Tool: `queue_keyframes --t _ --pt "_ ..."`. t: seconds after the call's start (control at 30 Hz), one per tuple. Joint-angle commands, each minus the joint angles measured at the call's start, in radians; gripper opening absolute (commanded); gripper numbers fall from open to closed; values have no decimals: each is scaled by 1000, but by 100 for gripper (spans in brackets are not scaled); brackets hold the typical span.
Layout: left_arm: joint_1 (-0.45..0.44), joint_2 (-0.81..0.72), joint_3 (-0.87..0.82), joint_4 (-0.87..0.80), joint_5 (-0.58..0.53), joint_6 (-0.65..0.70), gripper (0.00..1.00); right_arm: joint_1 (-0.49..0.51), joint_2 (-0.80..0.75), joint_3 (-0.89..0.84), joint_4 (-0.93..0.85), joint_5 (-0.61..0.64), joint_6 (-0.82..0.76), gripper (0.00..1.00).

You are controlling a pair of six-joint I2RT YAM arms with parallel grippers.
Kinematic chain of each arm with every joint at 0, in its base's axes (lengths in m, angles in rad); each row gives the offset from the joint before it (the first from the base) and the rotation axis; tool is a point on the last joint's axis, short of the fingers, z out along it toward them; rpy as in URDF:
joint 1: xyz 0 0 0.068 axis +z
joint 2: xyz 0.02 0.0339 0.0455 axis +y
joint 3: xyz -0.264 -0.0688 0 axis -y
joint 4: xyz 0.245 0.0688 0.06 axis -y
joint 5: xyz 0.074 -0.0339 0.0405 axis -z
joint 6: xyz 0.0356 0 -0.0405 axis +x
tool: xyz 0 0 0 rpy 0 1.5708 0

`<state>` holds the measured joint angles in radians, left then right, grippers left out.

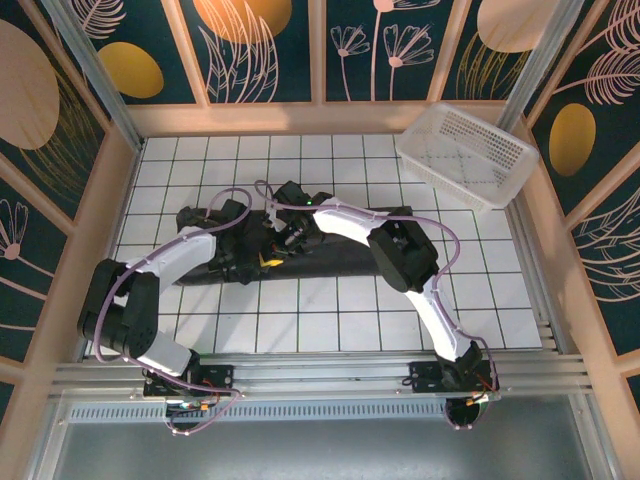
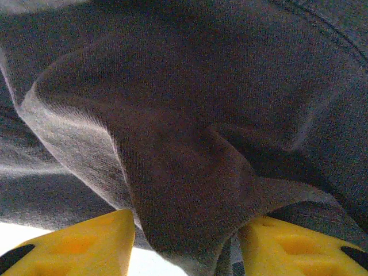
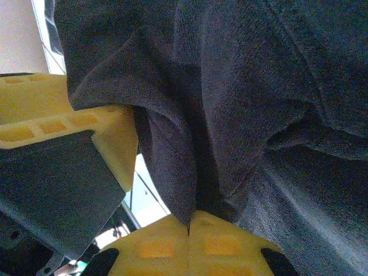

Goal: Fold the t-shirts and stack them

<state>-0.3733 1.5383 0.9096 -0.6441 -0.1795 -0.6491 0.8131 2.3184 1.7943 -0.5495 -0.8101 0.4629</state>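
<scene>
A: What's the surface and room?
B: White tiled table [image 1: 330,310] with a dark grid. Low wooden walls [image 1: 85,230] run along the left, far and right sides. Above them are teal panels [image 1: 260,50] with leaf prints. A metal rail [image 1: 320,375] runs along the near edge, where the arm bases sit.

A: Where's the t-shirt?
B: The t-shirt [image 1: 335,262] lies mid-table as a long dark band running left to right, bunched in the middle. Its left end is near the left edge of the tiles. Its right end is well short of the right wall.

A: What are the tools doing?
B: Both are over the middle of the band, close together. The left gripper [image 1: 262,258] has its jaws part-way apart. In the left wrist view a thick fold of cloth sits between the yellow fingers [image 2: 86,241]. The right gripper [image 1: 290,238] has its tips closed together, pinching a fold of the t-shirt, which shows clearly in the right wrist view.

A: Any obstacles or free space?
B: A white perforated basket [image 1: 468,152] sits tilted in the far right corner, apart from the shirt. There are bare tiles in front of the band, behind it, and across the right side.
</scene>
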Motion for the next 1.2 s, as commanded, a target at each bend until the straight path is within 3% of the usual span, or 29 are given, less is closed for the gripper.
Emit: queue_keyframes --t 0.0,0.2,0.5,0.83,1.1,1.17 --pt "-5 11 26 -34 -33 36 54 -8 16 -10 -19 -19 0 4" --pt "-10 37 35 -9 20 58 43 -13 18 -10 -21 -19 2 4" --pt "-10 30 100 -111 -61 86 0 -22 19 -15 -21 -6 3 3" --pt "-11 72 236 -479 -119 69 0 5 51 58 -133 123 -87 0" --pt "-22 111 215 -566 -228 97 0 39 59 69 -146 187 -117 0" --pt "-22 120 221 -555 -246 101 8 44 59 67 -145 191 -118 0"
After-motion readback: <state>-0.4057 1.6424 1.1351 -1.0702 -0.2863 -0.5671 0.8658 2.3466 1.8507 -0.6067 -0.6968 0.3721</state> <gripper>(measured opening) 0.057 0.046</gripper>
